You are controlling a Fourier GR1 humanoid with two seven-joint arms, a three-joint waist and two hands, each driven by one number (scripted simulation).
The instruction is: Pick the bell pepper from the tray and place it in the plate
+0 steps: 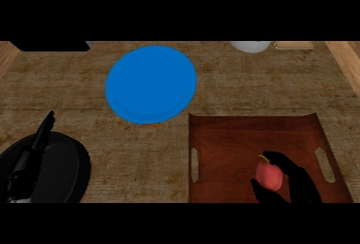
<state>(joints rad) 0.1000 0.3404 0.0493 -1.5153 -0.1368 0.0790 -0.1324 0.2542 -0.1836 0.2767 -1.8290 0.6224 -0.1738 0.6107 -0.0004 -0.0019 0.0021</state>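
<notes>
A red bell pepper (268, 175) with a yellow-green stem sits in the near right part of the brown tray (232, 138). My right hand (301, 183) comes in from the lower edge and curls round the pepper, fingers on its right side and thumb at its lower left. I cannot tell whether the pepper is off the tray's floor. The blue plate (151, 85) lies on the counter beyond the tray, to its upper left, with nothing on it. My left hand (28, 164) rests open at the lower left, fingers pointing up.
A black round dish (67, 167) lies under my left hand. Along the far edge stand a black object (49, 46), a white bowl (251, 46) and a tan item (294, 45). The tray has slot handles on its left and right sides.
</notes>
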